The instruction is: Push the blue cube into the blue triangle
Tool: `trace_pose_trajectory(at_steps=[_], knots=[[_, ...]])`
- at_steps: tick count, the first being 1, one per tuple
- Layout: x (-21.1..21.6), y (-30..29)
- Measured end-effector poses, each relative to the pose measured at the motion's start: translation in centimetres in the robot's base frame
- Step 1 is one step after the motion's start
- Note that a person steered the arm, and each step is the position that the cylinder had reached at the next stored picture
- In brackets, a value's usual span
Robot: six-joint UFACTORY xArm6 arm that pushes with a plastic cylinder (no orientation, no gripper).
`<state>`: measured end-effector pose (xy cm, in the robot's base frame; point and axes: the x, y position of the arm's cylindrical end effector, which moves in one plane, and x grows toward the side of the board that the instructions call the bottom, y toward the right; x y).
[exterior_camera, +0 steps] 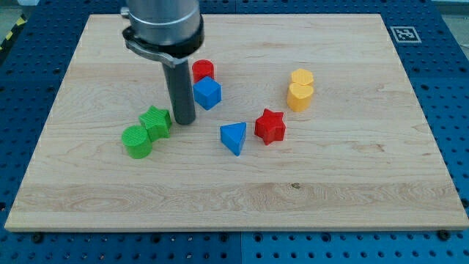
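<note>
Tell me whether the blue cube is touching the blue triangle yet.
Not touching. Bare wood separates the blue cube from the blue triangle; my tip sits left of the cube.

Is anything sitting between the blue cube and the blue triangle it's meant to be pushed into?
Nothing visible: bare wood lies between the blue cube and the blue triangle. My tip sits just left of the cube, beside the green star.

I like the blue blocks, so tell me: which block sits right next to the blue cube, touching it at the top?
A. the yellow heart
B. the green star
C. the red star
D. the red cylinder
D. The red cylinder sits right behind the blue cube, toward the view's top, and seems to touch it; my tip stands just to the cube's left.
</note>
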<state>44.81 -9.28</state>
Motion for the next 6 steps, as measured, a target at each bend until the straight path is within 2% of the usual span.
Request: trace_pose_trajectory(at_steps=[1,2,4,6], knots=[[-3.2,-1.0],[-4.9,1.6],[-5.4,6.8],[-4.8,7.5]])
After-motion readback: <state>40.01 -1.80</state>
